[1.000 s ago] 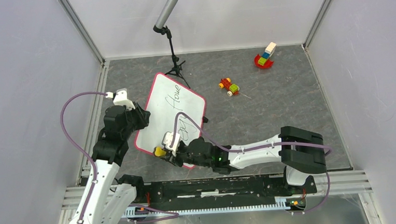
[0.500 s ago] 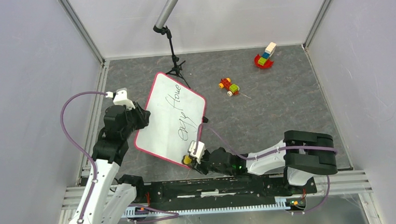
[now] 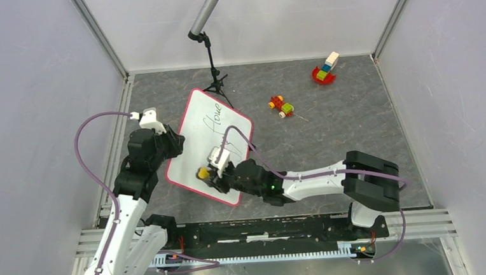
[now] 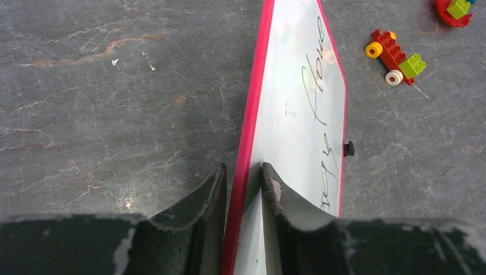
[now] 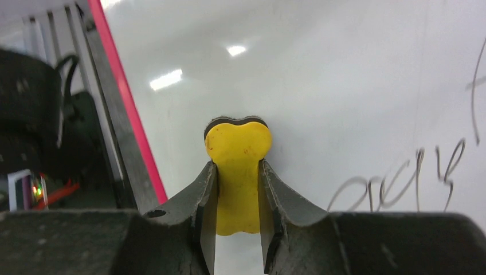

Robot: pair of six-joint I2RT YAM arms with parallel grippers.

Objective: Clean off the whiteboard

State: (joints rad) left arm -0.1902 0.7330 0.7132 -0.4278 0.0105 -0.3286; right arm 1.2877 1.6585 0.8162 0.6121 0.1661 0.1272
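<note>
**Fig. Two-claw erasing: hazards and layout.**
My left claw [image 4: 242, 189], nearly closed, pinches the rim of the whiteboard [image 4: 298, 132], and the board runs ahead of it. My right claw [image 5: 238, 172] is clamped narrow on a yellow eraser [image 5: 238, 143] with its tip on the board; handwriting [image 5: 395, 183] lies ahead and to its right. Hard pressure may pivot the board in that one-edge pinch, or twist the eraser loose.

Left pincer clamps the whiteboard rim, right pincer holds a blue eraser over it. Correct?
No. The eraser is yellow, not blue; the right wrist view shows it in the right pincer, over the whiteboard. The left pincer does clamp the rim.
</note>
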